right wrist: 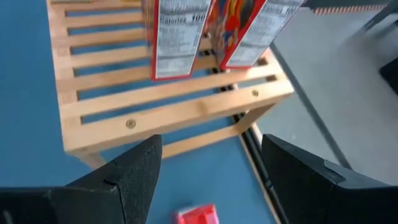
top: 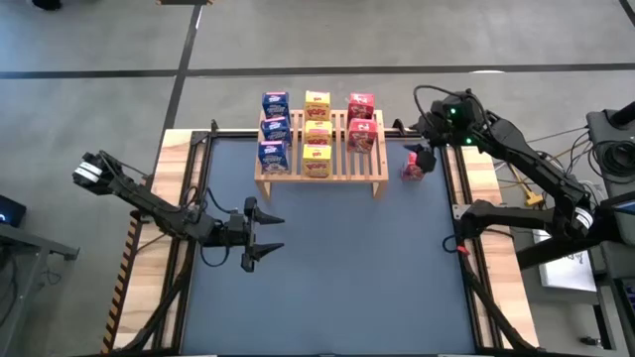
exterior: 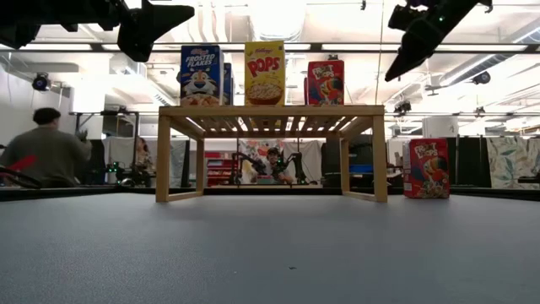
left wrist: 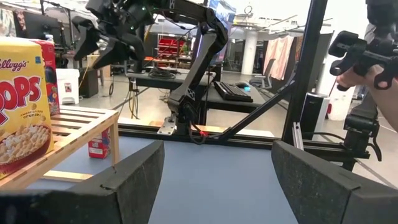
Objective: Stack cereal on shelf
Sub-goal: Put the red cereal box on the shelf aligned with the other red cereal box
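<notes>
Three blue cereal boxes (top: 275,129), three yellow (top: 317,133), seemingly three red (top: 361,122), one shelf (top: 322,175), two arms

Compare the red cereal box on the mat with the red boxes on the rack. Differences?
The lone red box stands on the blue mat right of the rack, under the right gripper; the two red boxes on the rack stand on its slats, in a row behind each other. So the lone one sits lower and is not stacked yet. All are upright, with the same red print.
</notes>
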Available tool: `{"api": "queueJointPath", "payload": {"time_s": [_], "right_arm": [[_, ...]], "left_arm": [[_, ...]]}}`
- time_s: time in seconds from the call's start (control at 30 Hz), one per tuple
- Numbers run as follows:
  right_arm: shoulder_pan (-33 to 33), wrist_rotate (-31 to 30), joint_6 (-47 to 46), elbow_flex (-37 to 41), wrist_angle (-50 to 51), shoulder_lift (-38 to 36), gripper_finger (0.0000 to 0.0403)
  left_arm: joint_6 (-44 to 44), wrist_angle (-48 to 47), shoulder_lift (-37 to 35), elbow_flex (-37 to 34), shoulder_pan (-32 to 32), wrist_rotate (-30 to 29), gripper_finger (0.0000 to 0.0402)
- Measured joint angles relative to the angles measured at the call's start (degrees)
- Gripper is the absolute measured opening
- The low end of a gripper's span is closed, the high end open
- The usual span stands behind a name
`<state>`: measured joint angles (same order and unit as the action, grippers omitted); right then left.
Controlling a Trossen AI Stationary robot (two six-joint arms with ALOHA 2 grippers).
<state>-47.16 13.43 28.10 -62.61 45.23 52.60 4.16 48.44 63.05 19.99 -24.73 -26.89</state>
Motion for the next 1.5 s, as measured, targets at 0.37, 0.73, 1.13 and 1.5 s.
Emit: {"api": "queueJointPath", "payload": {"time_s": [0.37,0.73,1.13,1.5], "right_arm": [[0.0,-6.22,0.27,0.0,7.9,-0.83,0.0265],[0.0,-7.44,-1.6,0.0,10.67,-1.97,0.0265],[0.0,-11.99,-2.71,0.0,15.77,-2.56,0.0265],[0.02,-12.01,-5.08,0.02,15.87,-2.6,0.0265]], "left_arm": [[0.02,-0.06,0.0,0.0,0.0,0.02,0.0281],[1.08,-0.04,1.26,0.0,0.0,0.04,0.0281],[0.94,3.29,4.42,-0.02,0.02,0.07,0.0281],[0.26,6.06,4.13,-0.04,0.02,2.25,0.0281]]}}
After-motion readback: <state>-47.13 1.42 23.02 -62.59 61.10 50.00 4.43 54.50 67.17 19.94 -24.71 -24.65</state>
